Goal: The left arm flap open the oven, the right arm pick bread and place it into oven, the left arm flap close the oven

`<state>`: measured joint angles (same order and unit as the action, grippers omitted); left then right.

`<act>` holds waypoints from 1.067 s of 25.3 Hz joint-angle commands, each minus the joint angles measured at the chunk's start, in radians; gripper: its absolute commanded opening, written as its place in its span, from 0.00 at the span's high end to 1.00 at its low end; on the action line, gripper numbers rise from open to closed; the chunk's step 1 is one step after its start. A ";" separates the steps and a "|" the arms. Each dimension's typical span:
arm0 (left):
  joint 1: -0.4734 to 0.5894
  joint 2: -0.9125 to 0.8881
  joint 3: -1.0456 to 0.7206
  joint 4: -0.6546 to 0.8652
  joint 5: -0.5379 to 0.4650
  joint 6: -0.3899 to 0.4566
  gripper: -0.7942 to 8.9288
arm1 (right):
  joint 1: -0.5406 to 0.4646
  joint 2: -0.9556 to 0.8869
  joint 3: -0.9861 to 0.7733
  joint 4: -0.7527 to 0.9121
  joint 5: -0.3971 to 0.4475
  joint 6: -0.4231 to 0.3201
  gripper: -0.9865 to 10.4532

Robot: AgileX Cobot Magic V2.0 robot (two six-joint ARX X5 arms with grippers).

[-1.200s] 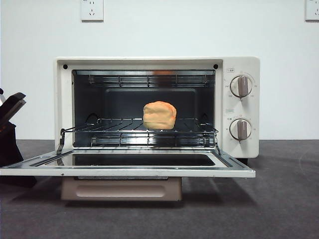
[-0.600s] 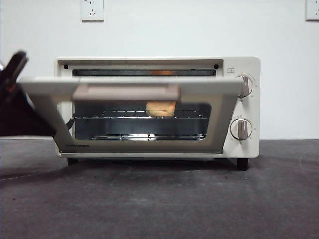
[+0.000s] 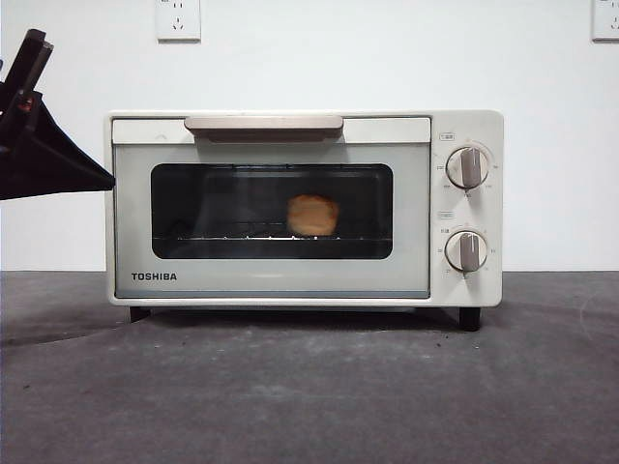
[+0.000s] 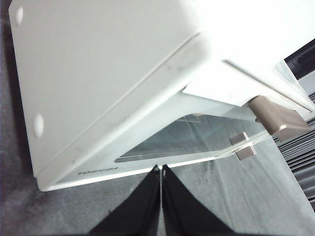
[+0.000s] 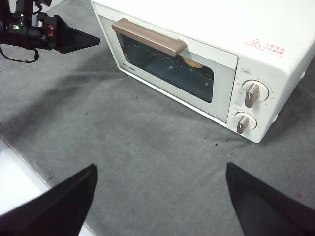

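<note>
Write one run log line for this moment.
oven: door closed | bread: inside | left gripper: shut, beside oven | right gripper: open, away

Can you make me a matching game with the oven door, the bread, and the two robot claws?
Things:
1. oven door
2. bread
3. left gripper
4. right gripper

States:
A. jaws wide apart, back from the oven
B. closed flat against the oven front
C. on the rack behind the dark glass
D. jaws pressed together, beside the oven's front corner

Pairs: 1-B, 2-C, 3-D, 4-A
</note>
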<state>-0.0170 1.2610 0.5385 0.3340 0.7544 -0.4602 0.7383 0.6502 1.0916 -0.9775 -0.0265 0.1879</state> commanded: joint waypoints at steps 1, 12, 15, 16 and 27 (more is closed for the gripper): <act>0.002 -0.001 0.019 -0.004 -0.002 -0.005 0.91 | 0.007 0.007 0.007 0.007 0.001 0.011 0.55; -0.037 -0.253 0.094 -0.325 -0.109 0.112 0.91 | 0.007 0.017 0.007 0.012 0.056 0.010 0.55; -0.063 -0.322 0.176 -0.524 -0.179 0.211 0.91 | 0.007 0.030 0.006 0.020 0.061 0.005 0.55; -0.071 -0.339 0.205 -0.582 -0.198 0.237 0.91 | 0.007 0.036 0.006 0.025 0.061 0.005 0.55; -0.201 -0.408 0.549 -1.119 -0.314 0.436 0.91 | 0.007 0.143 0.006 0.109 0.052 0.001 0.55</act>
<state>-0.2108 0.8478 1.0504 -0.7666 0.4423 -0.0750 0.7383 0.7799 1.0912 -0.8810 0.0265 0.1875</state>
